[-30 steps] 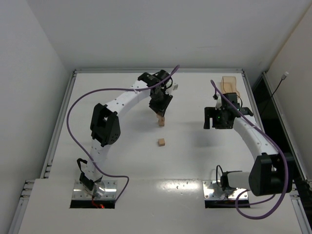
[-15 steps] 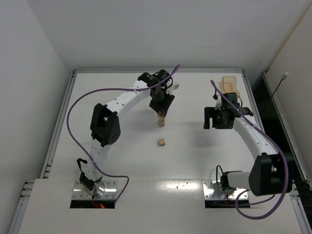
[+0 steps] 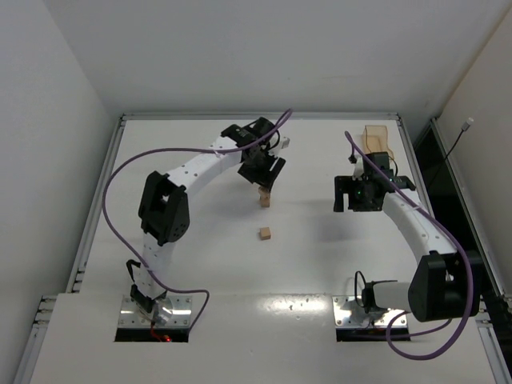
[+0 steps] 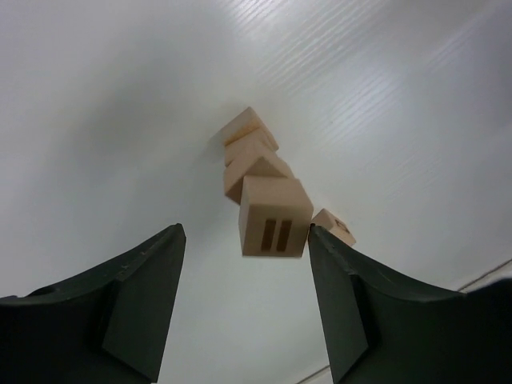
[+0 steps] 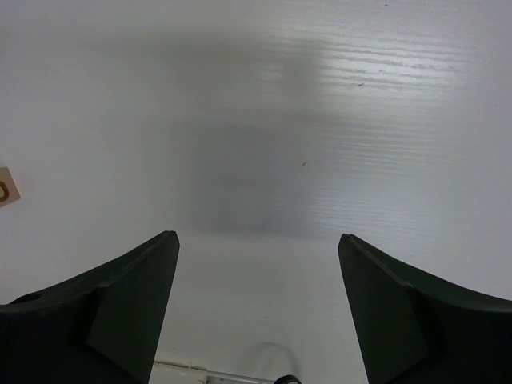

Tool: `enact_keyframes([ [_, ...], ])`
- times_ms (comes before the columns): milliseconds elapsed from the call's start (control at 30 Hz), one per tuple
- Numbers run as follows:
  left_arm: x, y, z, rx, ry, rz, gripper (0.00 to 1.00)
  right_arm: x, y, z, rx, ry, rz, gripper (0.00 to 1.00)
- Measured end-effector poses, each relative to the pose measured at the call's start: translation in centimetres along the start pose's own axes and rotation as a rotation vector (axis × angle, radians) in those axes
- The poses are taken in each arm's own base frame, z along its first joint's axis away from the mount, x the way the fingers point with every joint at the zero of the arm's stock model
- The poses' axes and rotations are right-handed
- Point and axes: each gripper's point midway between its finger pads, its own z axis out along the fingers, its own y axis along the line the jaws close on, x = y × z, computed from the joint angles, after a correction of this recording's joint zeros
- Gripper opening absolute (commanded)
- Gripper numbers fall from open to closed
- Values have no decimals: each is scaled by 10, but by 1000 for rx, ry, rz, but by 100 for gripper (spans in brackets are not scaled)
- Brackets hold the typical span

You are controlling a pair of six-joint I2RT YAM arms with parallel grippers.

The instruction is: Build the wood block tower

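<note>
The wood block tower (image 3: pixel 264 198) stands as a narrow column of light tan cubes on the white table, near the middle. From the left wrist view I look down its length; the top cube (image 4: pixel 274 228) shows two dark bars. My left gripper (image 3: pixel 265 184) hangs just above it, open (image 4: pixel 245 232), with the top cube close to the right finger (image 4: pixel 344 288) and a wide gap to the left one. A loose cube (image 3: pixel 265 233) lies nearer the arms and shows beside the tower (image 4: pixel 336 226). My right gripper (image 3: pixel 364 194) is open over bare table (image 5: pixel 256 236).
A translucent tan tray (image 3: pixel 374 138) sits at the back right, behind the right gripper. A tan edge of a marked cube (image 5: pixel 4 190) shows at the left border of the right wrist view. Raised rails (image 3: pixel 120 120) frame the table.
The left jaws have opened off the top cube, which stays on the tower. The left arm's elbow has shifted slightly left. The right arm has not moved.
</note>
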Motion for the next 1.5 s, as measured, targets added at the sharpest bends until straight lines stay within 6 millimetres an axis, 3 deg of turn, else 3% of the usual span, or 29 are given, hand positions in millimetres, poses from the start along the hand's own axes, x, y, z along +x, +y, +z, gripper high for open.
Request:
enact_keyframes([
  [133,-1,5,-26,-41,-84,-4,69,0,8,0,-39,-3,-72,81],
  [233,-14,14,-61,-66,-206,-46,70,-1,29,-2,-107,-9,-204,81],
  [367,-42,52,-117,-123,-396,-169,70,-7,82,-12,-235,-53,-493,76],
  [467,-45,96,-134,-189,-450,-286,70,-6,132,-24,-337,-109,-736,74],
  [600,-28,152,-123,-255,-404,-431,70,13,186,-30,-445,-149,-999,72],
  [700,-7,185,-110,-285,-348,-509,70,28,203,-21,-482,-126,-1121,72],
  [867,14,216,-109,-309,-306,-580,71,53,215,5,-546,-45,-1291,72],
  [1033,18,224,-112,-309,-308,-588,71,68,223,23,-633,23,-1368,71],
  [1333,20,224,-111,-302,-297,-569,71,60,251,42,-732,39,-1412,65],
  [1500,22,228,-106,-303,-286,-577,71,65,249,55,-756,91,-1433,65],
])
